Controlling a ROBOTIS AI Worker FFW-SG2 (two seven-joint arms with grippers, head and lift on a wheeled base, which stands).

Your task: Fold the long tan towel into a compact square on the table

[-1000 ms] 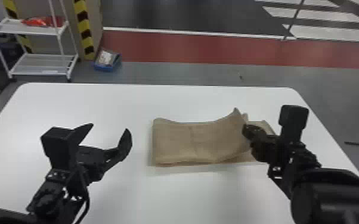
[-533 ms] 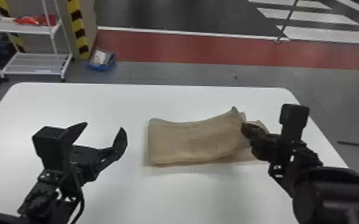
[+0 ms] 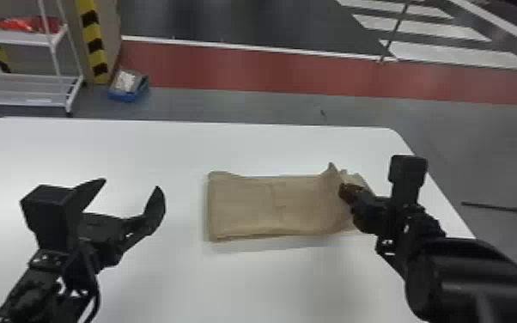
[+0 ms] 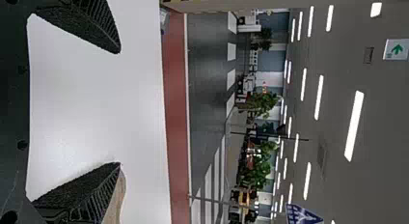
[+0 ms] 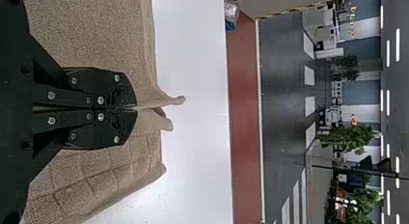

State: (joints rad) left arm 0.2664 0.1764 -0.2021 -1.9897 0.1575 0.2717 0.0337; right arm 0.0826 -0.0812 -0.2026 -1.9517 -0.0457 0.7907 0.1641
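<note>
Lying lengthwise left to right, tan towel (image 3: 262,206), right tool (image 3: 345,192) pinching it, left tool (image 3: 131,184) spread

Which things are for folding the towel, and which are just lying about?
For the job:
- tan towel
- white table
- right pincer, gripping the towel
- left pincer, open

Just about:
- white shelf rack
- blue box on the floor
</note>
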